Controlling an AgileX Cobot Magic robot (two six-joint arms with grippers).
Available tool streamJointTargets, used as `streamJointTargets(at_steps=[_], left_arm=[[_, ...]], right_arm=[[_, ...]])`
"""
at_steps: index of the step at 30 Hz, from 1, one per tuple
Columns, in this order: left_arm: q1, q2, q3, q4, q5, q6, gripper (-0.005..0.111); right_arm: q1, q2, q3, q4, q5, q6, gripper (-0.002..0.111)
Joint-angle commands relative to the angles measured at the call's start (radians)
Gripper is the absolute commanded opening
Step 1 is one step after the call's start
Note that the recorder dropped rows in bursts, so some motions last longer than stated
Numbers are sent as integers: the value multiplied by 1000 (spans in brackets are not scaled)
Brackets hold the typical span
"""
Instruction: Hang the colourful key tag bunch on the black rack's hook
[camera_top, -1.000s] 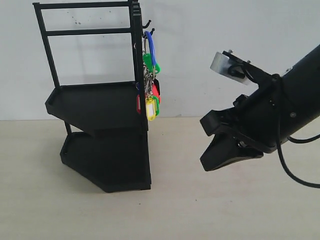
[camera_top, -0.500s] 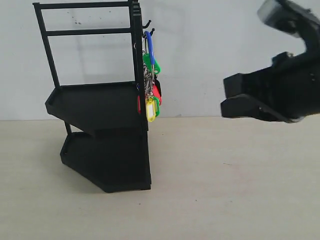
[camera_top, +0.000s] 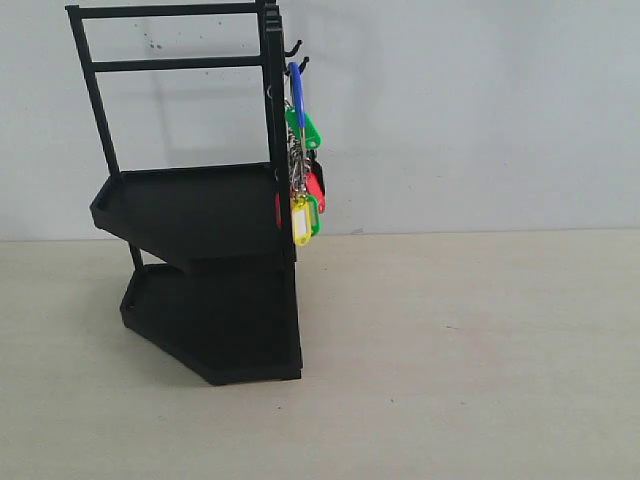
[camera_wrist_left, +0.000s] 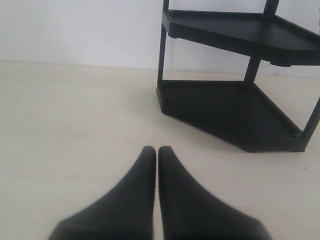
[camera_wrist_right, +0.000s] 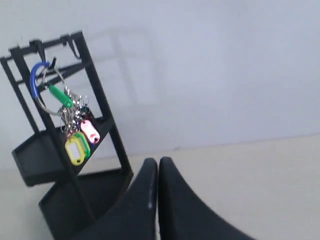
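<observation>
Left claw (camera_wrist_left: 157, 151) closed over beige table (camera_wrist_left: 65, 125), white wall (camera_wrist_left: 75, 30) behind.

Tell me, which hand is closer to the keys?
Probably the right. The right hand, shut, is raised and faces the keys hanging on the rack. The left hand, shut, is held above the table, away from the rack's foot, keys out of its view.

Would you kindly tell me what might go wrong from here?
The colourful key tag bunch hangs by its blue loop on one small hook of the black rack; a jolt might slip it off. The left hand, shut, points at the rack's base; advancing could nudge it.
</observation>
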Motion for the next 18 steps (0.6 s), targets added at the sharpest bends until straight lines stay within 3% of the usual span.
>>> streamJointTargets(at_steps=[1,9,18], left_arm=[[2,-2,3,5,-7,3,4],[2,-2,3,5,-7,3,4],[2,-2,3,5,-7,3,4]], right_arm=[[-55,-197,100,2,-66,-10,0],[-202,-312,194,4,-90,-13,0],[-210,-312,219,-7,-50,-19,0]])
